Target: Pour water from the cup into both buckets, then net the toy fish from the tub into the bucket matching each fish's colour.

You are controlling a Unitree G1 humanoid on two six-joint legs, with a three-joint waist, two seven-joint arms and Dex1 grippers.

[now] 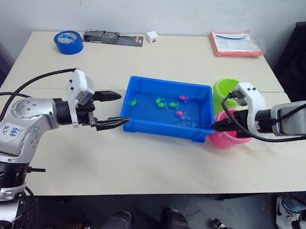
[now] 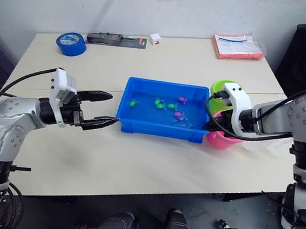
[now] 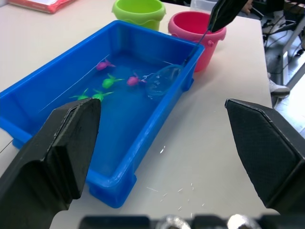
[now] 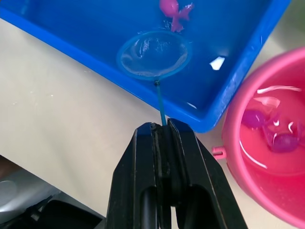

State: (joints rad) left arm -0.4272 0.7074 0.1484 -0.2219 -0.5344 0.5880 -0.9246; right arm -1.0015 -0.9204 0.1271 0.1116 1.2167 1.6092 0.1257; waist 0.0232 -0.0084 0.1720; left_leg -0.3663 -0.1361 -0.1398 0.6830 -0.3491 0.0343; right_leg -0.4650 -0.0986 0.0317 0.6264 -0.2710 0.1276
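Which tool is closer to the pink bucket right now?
Right. The right tool sits right beside the pink bucket, holding the net; the left tool waits past the tub's far end.

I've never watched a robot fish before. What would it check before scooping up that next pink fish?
1. Net grip: right gripper shut on the net handle. Ok.
2. Hoop position: in the blue tub, beside a pink fish, not yet under it. Not ok.
3. Matching bucket: pink bucket stands beside the tub, holding water and pink fish. Ok.
4. Green bucket: upright behind the pink one. Ok.
5. Left gripper: open, outside the tub, clear of the net. Ok.
6. Net mesh empty: no fish in it. Ok.
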